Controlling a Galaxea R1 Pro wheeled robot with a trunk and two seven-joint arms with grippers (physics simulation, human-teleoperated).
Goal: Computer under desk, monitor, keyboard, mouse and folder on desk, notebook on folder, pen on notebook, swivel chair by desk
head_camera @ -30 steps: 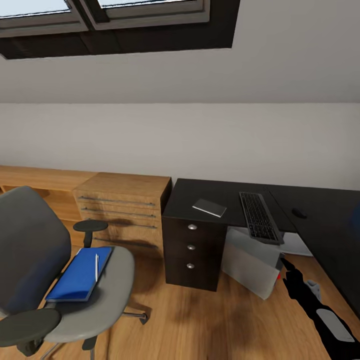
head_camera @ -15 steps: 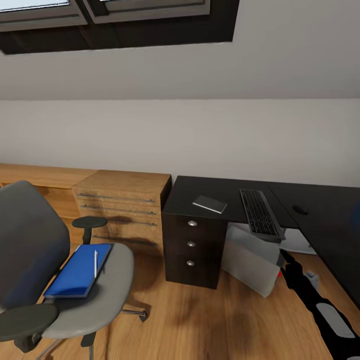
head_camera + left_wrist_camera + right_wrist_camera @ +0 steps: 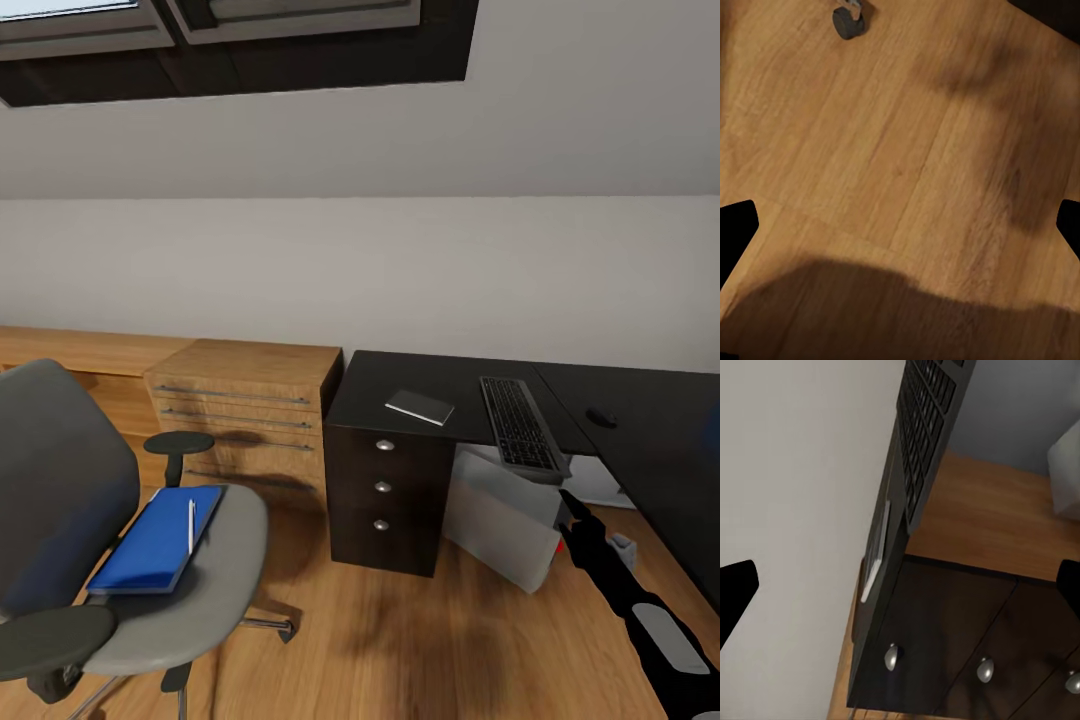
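The grey swivel chair (image 3: 215,570) stands at the left, away from the black desk (image 3: 375,385). On its seat lies the blue folder (image 3: 150,545) with the white pen (image 3: 191,526) on top. On the desk are the dark notebook (image 3: 420,407), the keyboard (image 3: 520,424) and the small black mouse (image 3: 600,418). The grey computer (image 3: 500,520) leans tilted under the desk. My right gripper (image 3: 568,505) hangs low in front of the computer; in the right wrist view it is open (image 3: 900,585), facing the keyboard (image 3: 926,427) and notebook (image 3: 876,551). My left gripper (image 3: 900,225) is open above the floor. The monitor is out of view.
A light wooden drawer unit (image 3: 250,410) stands against the wall between chair and desk. The desk's three drawers have silver knobs (image 3: 385,445). A chair caster (image 3: 847,21) rests on the wooden floor (image 3: 420,640). A dark window frame (image 3: 300,50) runs overhead.
The whole picture has shifted slightly, so the camera moved. My right arm has risen a little toward the desk. Nothing was taken hold of or let go.
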